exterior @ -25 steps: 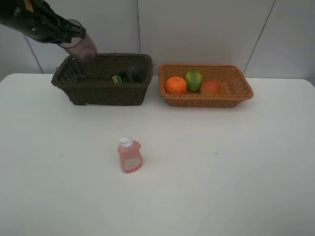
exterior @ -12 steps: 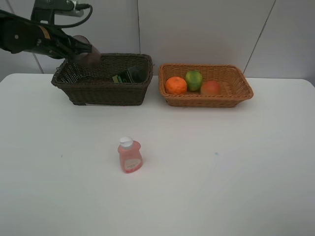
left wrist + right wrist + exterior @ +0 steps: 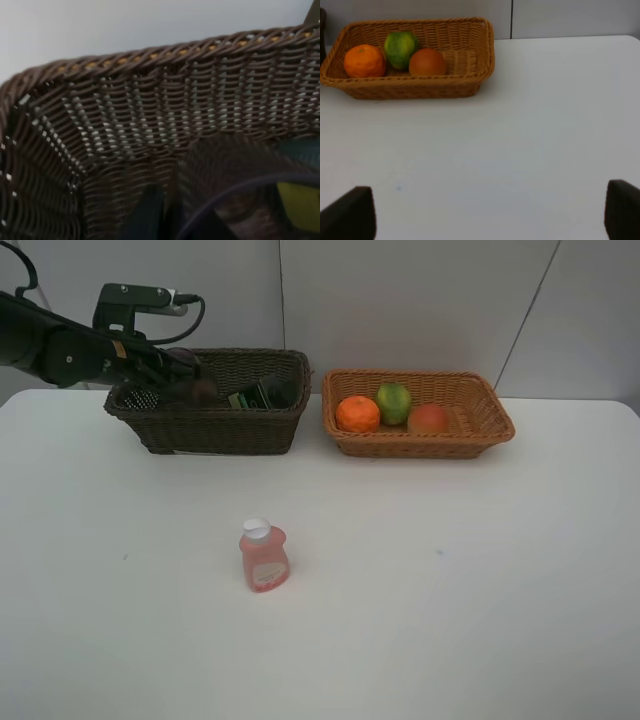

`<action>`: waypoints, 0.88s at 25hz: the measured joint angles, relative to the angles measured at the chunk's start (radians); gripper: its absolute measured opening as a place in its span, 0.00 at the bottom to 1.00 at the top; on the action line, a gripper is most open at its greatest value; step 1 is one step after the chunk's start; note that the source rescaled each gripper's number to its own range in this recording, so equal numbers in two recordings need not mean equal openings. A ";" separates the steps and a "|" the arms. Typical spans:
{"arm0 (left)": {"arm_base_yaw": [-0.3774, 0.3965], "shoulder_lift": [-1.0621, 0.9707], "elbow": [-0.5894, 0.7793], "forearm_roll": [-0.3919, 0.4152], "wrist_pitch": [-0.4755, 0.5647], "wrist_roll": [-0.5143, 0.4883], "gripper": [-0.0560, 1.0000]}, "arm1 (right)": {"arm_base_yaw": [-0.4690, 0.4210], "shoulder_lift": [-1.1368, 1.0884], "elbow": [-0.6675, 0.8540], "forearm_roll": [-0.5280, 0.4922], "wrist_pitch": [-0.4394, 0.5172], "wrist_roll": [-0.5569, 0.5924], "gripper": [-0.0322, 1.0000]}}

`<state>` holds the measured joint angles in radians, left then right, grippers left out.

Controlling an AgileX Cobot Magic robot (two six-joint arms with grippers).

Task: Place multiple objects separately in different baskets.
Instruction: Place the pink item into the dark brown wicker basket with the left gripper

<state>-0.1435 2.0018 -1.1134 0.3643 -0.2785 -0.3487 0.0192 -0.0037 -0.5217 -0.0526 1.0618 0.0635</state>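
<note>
My left claw [image 3: 185,380] is down inside the dark basket [image 3: 215,430], at its left end, and it is closed on the cup [image 3: 195,388]. In my left wrist view the cup [image 3: 245,195] is a blurred rim close to the camera, in front of the woven wall [image 3: 150,115]. The green bottle [image 3: 255,395] lies in the same basket, to the right of the cup. The tan basket [image 3: 420,445] stands just right of the dark basket and holds the orange [image 3: 357,413], the green fruit [image 3: 393,402] and the red fruit [image 3: 428,418] in a row. The pink bottle [image 3: 264,555] stands upright on the table [image 3: 480,580], well in front of the dark basket. My right claw [image 3: 490,215] is spread wide and holds nothing, over the bare table in front of the tan basket [image 3: 470,85].
</note>
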 joint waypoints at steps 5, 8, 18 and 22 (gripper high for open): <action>0.000 0.029 -0.006 0.000 -0.002 0.000 0.05 | 0.000 0.000 0.000 0.000 0.000 0.000 0.98; 0.007 0.031 -0.013 0.000 -0.002 0.000 0.05 | 0.000 0.000 0.000 0.000 0.000 0.000 0.98; 0.013 0.031 -0.014 -0.012 0.027 -0.001 0.57 | 0.000 0.000 0.000 0.000 0.000 0.000 0.98; 0.013 0.031 -0.014 -0.056 0.028 -0.001 0.89 | 0.000 0.000 0.000 0.000 0.000 0.000 0.98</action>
<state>-0.1307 2.0330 -1.1277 0.3087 -0.2502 -0.3497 0.0192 -0.0037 -0.5217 -0.0526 1.0618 0.0635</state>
